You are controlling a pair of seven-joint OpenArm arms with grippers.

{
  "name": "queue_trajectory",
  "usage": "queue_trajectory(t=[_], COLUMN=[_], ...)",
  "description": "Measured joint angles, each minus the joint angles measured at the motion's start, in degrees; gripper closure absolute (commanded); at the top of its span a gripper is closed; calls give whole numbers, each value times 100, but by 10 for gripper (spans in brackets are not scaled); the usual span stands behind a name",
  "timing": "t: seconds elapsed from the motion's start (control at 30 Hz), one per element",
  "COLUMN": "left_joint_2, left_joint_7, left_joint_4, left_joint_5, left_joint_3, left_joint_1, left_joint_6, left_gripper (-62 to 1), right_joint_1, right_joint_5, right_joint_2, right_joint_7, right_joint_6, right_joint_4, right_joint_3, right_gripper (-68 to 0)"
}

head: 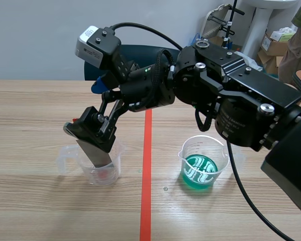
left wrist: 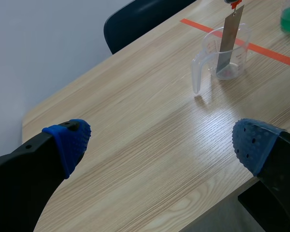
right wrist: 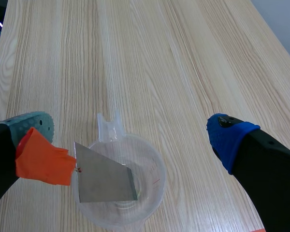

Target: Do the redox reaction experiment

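Observation:
A clear plastic beaker (head: 98,169) stands left of the tape line. A grey metal strip (head: 94,154) leans in it, its lower end inside the cup. My right gripper (head: 93,131) reaches across from the right and hovers just over that beaker. In the right wrist view it (right wrist: 131,129) is open, fingers wide apart; the strip (right wrist: 104,180) and its orange tag (right wrist: 42,158) rest against one pad above the beaker (right wrist: 150,193). A second beaker (head: 201,163) holds green liquid. My left gripper (left wrist: 159,140) is open over bare table, far from the clear beaker (left wrist: 227,53).
An orange-red tape line (head: 147,165) runs down the table's middle. A dark blue chair (head: 140,52) stands behind the table. Boxes (head: 276,42) and a person's sleeve (head: 296,45) are at the back right. The table's near edge (left wrist: 217,203) lies under my left gripper.

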Motion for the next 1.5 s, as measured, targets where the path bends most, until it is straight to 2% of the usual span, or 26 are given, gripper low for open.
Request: queue_trajectory(t=[1.5], left_joint_2=[0], left_joint_7=[46], left_joint_4=[0], left_joint_5=[0], left_joint_3=[0], left_joint_1=[0], left_joint_6=[0], left_gripper=[-623], right_joint_1=[0], right_joint_5=[-87], right_joint_2=[0], right_joint_7=[0], right_joint_6=[0], right_joint_4=[0], right_joint_3=[0], right_gripper=[-679])
